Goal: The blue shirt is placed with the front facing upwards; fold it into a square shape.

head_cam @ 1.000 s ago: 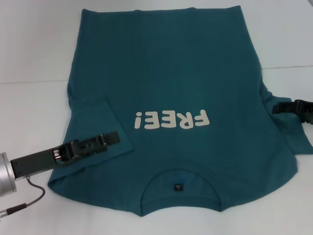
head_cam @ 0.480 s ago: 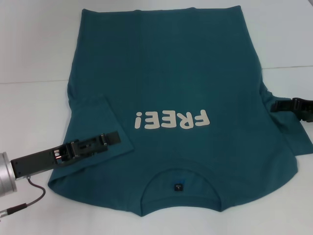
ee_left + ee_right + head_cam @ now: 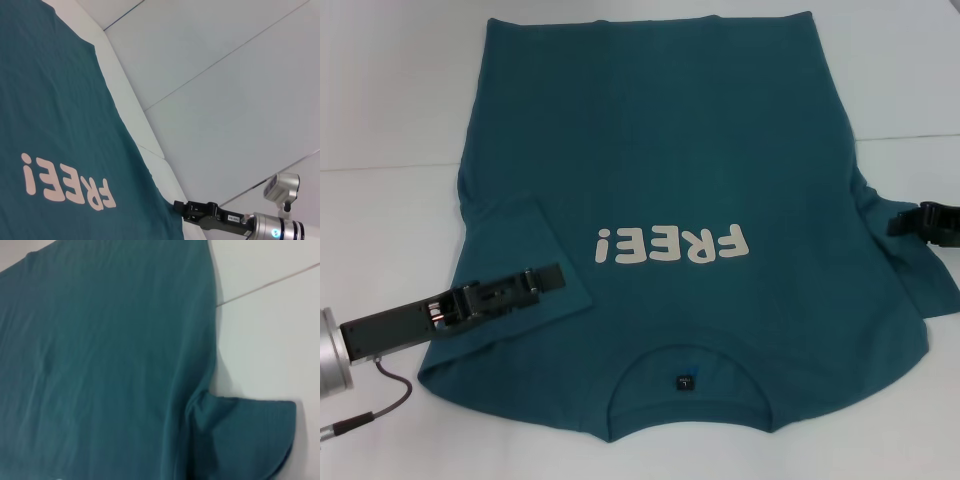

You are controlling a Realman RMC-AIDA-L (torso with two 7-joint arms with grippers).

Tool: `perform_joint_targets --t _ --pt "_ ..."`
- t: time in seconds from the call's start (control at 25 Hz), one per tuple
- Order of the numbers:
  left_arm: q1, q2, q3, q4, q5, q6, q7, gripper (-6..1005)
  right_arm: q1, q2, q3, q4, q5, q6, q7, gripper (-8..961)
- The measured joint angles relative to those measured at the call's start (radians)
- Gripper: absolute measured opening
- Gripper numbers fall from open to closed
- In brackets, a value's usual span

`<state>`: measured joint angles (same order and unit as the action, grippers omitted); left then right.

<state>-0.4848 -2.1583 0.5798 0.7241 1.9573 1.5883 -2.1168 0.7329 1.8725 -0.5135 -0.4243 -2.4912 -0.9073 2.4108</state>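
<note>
Right gripper is closing on the blue shirt sleeve.

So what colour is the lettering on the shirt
White, on the blue shirt; the lettering shows best in the head view.

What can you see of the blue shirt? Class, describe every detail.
The blue shirt is teal cotton-like cloth, lying flat, front up, on a white table, white "FREE!" print and dark neck label showing. Its left sleeve is folded onto the body under the left gripper. The right gripper sits at the spread right sleeve.
</note>
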Motion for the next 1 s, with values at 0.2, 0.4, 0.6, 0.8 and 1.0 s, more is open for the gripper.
perform_joint_targets --t 0.2,0.4,0.6,0.8,1.0 --pt "0.0 0.0 0.0 0.0 0.0 -0.001 0.0 896 -0.003 -0.001 -0.001 -0.001 0.001 0.005 0.001 333" --pt "0.0 0.0 -0.001 0.0 -0.001 0.0 0.0 896 -0.004 -0.001 -0.002 -0.001 0.002 0.007 0.002 184" --pt "0.003 0.0 -0.002 0.0 -0.013 0.0 0.0 896 -0.004 -0.001 -0.003 -0.001 0.001 0.008 0.002 72" --pt "0.006 0.0 -0.002 0.0 -0.014 0.002 -0.001 895 -0.012 -0.008 -0.002 -0.025 -0.001 0.006 0.003 27" --pt "0.009 0.0 -0.002 0.0 -0.014 0.003 -0.005 895 -0.031 -0.014 -0.003 -0.098 -0.004 0.001 0.032 30"
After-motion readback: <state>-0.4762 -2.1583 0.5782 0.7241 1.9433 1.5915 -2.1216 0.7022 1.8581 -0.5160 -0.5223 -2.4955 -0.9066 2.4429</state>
